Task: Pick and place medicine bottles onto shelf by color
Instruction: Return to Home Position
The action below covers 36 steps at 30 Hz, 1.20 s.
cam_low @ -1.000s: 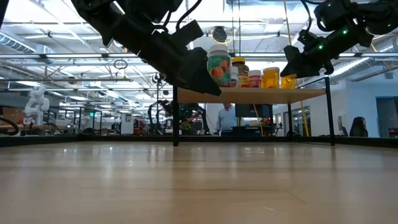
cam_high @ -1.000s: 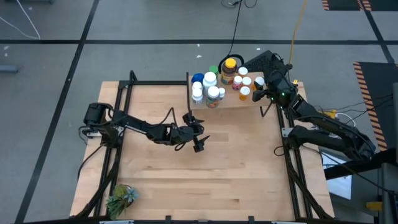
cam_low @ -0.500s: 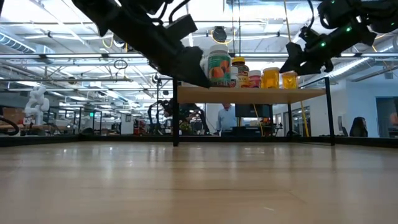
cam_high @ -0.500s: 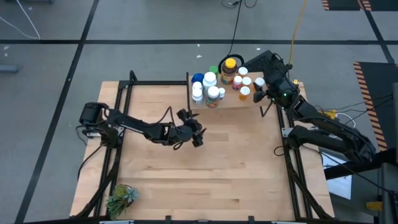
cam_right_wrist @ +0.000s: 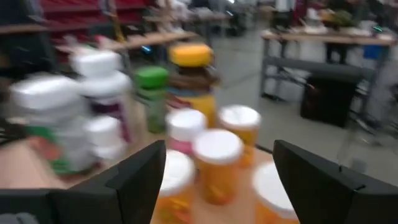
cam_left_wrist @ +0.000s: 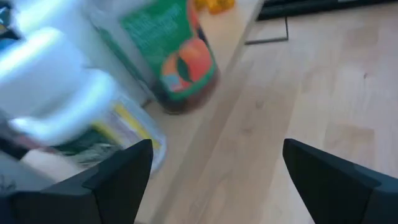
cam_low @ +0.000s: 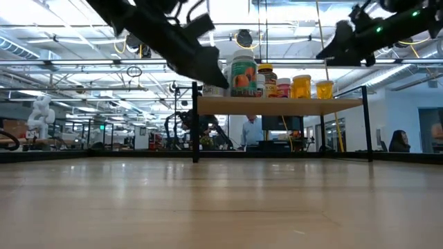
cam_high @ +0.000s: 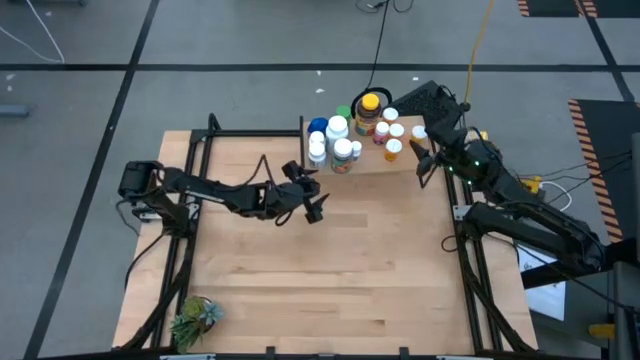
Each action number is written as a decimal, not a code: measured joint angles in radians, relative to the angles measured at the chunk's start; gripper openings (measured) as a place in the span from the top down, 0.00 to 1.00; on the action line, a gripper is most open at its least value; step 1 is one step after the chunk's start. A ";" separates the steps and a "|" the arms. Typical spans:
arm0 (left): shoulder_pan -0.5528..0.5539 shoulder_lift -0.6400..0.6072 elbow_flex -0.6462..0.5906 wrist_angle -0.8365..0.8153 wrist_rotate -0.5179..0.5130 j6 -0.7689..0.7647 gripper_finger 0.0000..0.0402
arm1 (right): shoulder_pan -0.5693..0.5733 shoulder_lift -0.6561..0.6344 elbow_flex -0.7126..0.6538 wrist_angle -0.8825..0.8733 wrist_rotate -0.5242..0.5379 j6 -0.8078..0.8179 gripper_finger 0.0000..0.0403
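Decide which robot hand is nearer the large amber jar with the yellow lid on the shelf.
Right. The right hand hovers part open by the orange bottles, at the shelf's end; the left hand, open, hangs farther off over the table.

Light-wood shelf (cam_high: 370, 163) on black legs. White-capped orange bottles (cam_right_wrist: 217, 163) at right; amber jar (cam_high: 369, 113) with yellow lid at far side; green cap (cam_right_wrist: 151, 77) and blue cap (cam_high: 318, 125) among white bottles (cam_high: 337, 129) at left. Green-and-orange label (cam_left_wrist: 175, 53) on nearest bottle.

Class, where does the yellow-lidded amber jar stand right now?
In the high view, the yellow-lidded jar stands at the shelf's far edge, beside the white-capped orange bottles.
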 joint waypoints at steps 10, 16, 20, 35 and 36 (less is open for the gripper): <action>-0.025 -0.358 -0.249 0.044 0.042 -0.027 0.10 | 0.190 -0.079 0.000 0.010 -0.235 0.015 0.28; -0.030 -0.541 -0.426 0.188 0.128 0.012 0.10 | 0.356 -0.023 -0.114 0.232 -0.396 0.046 0.34; -0.032 -0.608 -0.482 0.212 0.137 -0.029 0.10 | 0.450 0.006 -0.215 0.429 -0.401 0.072 0.40; -0.094 -0.973 -0.780 0.337 0.115 -0.093 0.10 | 0.500 -0.181 -0.257 0.317 -0.636 0.125 0.63; -0.091 -0.999 -0.795 0.342 0.114 -0.091 0.12 | 0.500 -0.202 -0.257 0.297 -0.636 0.121 0.64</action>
